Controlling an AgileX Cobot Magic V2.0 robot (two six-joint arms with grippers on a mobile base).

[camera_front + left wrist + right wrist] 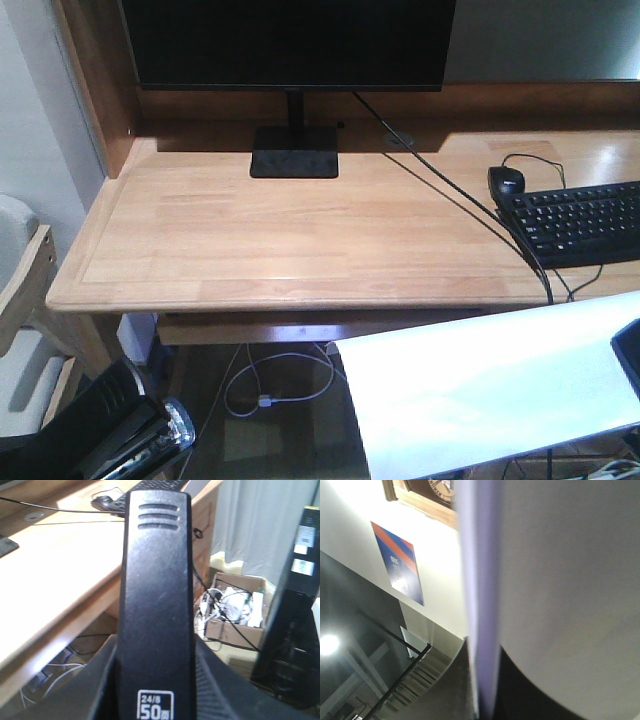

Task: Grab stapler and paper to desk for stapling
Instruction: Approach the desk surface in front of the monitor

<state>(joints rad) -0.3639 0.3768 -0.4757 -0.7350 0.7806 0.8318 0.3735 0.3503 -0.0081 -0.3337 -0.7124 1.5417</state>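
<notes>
Light-wood desk [250,230] fills your front view, carrying one monitor [290,40], one keyboard [580,220] and one mouse [507,181]. Both task things hang short of its front edge: your left gripper [157,680] is clamped round the one stapler [157,605], and your right gripper [487,690] pinches the paper [480,390] stack. One cardboard box [235,620] sits on the floor.

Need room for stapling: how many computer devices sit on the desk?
3 on the desk: monitor at back centre, mouse and keyboard at right. More may lie beyond the frame.
</notes>
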